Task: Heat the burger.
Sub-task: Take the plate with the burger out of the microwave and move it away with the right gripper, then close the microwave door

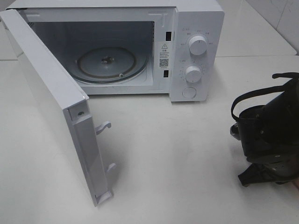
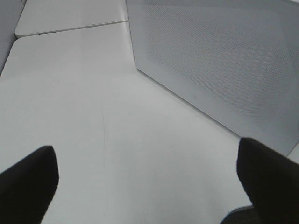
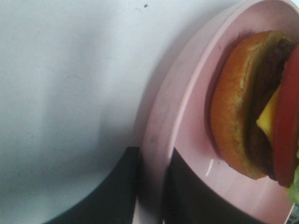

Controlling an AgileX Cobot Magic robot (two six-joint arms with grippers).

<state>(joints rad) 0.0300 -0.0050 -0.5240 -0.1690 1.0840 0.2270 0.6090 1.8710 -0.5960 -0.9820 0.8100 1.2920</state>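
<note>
The right gripper (image 3: 152, 191) is closed on the rim of the pink plate (image 3: 163, 126), and the burger (image 3: 254, 105) sits on this plate just beyond the fingers. The burger looks soft and loosely stacked, so I think it is better to carry it level by the stiff plate. The left gripper (image 2: 145, 182) is wide open and holds nothing.

Robot body: black hardware showing throughout.
Right arm (image 1: 273, 126) is showing glossy black housing with a looping black cable (image 1: 261, 91); left gripper (image 2: 149, 179) fingers are appearing matte black.

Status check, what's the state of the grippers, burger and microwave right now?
Right gripper shut on pink plate rim, burger on it. Left gripper open, empty, beside microwave door. Door open, turntable bare.
</note>
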